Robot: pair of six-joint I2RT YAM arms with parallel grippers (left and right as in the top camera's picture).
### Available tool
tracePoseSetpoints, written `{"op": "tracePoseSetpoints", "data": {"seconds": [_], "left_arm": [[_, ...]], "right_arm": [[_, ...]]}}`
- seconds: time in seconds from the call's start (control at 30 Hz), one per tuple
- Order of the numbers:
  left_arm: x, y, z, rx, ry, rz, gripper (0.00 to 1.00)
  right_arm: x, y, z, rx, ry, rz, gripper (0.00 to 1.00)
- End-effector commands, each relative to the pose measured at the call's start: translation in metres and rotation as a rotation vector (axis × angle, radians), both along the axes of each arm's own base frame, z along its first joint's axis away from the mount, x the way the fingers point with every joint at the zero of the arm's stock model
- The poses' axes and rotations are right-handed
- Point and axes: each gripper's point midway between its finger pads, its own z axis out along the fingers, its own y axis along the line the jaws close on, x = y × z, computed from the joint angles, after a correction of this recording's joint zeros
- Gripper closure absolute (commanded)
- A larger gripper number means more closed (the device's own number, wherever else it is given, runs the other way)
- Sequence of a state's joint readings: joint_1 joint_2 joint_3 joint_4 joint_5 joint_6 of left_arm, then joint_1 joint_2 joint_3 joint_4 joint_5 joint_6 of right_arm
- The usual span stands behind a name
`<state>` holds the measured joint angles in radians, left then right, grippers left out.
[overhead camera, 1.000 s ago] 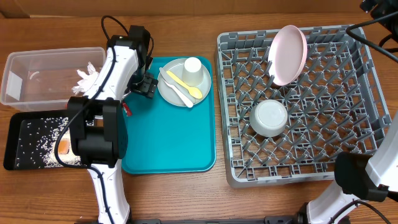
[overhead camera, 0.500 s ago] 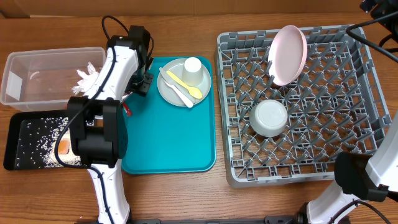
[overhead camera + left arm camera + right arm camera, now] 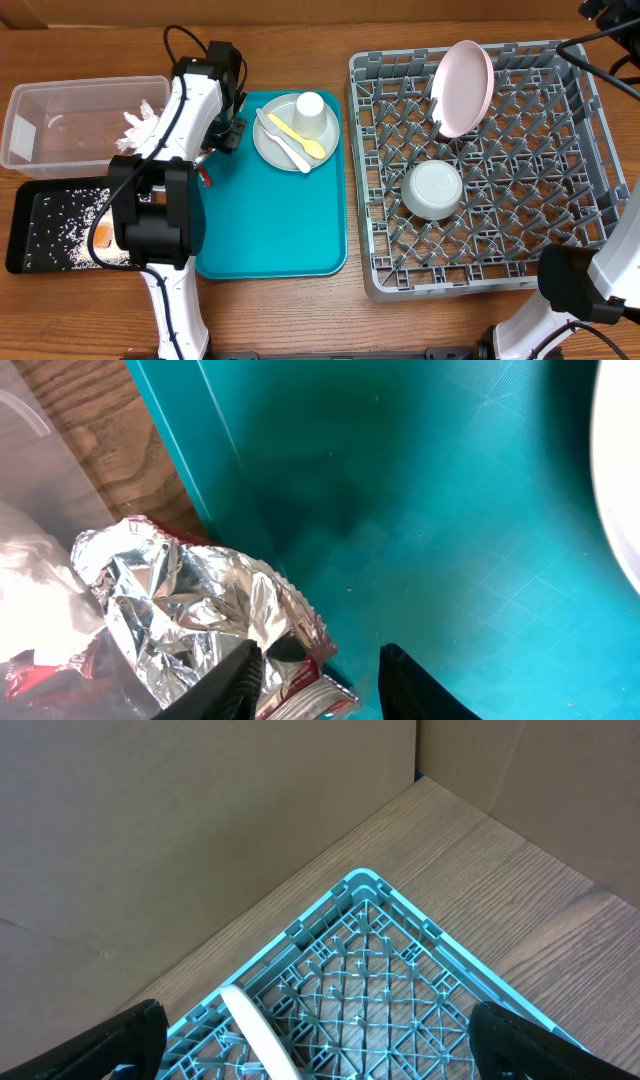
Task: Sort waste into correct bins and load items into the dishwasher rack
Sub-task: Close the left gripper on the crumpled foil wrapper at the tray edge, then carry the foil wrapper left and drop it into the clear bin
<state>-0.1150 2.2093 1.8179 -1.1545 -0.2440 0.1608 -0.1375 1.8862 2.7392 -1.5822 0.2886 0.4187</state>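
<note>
The dishwasher rack (image 3: 480, 170) sat at my right, pink plate (image 3: 463, 88) and white bowl (image 3: 432, 190) among its pegs; my right gripper (image 3: 315, 1035) hung wide open and empty over its corner; at the left edge of the teal tray (image 3: 270, 220) my left gripper (image 3: 320, 685) stood parted, a corner of the silver foil wrapper (image 3: 190, 600) lying between its fingers.

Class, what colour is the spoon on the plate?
The spoon is yellow; clearest in the overhead view.
</note>
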Motion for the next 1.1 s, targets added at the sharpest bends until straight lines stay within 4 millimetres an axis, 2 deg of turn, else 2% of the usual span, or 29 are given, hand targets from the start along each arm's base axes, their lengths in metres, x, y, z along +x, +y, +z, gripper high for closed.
{"op": "tracePoseSetpoints", "data": {"seconds": [0.0,0.1,0.27,0.33,0.37,0.6,0.73,0.83,1.07], "left_arm": [[-0.003,0.005,-0.007,0.005,0.019,0.007,0.60],[-0.002,0.010,-0.006,0.032,0.015,0.008,0.70],[-0.002,0.011,-0.006,0.039,0.014,0.008,0.79],[-0.001,0.011,-0.006,0.039,0.011,0.008,0.87],[-0.001,0.011,-0.006,0.039,0.011,0.008,0.96],[-0.001,0.009,-0.005,0.035,0.004,0.022,0.96],[-0.002,0.001,-0.002,0.021,0.006,0.026,0.96],[-0.001,-0.007,0.009,0.017,-0.008,0.028,0.96],[0.007,-0.018,0.052,0.007,-0.056,0.025,0.96]], "right_arm": [[0.000,-0.003,0.000,-0.003,-0.001,-0.012,0.00],[0.000,-0.003,0.000,-0.003,-0.002,-0.013,0.00],[0.000,-0.003,0.000,-0.003,-0.002,-0.012,0.00],[0.000,-0.003,0.000,-0.003,-0.002,-0.012,0.00],[0.000,-0.003,0.000,-0.003,-0.002,-0.012,0.00],[0.000,-0.003,0.000,-0.003,-0.002,-0.012,0.00],[0.000,-0.003,0.000,-0.003,-0.002,-0.012,0.00],[0.000,-0.003,0.000,-0.003,-0.002,-0.012,0.00],[0.000,-0.003,0.000,-0.003,-0.002,-0.012,0.00]]}}
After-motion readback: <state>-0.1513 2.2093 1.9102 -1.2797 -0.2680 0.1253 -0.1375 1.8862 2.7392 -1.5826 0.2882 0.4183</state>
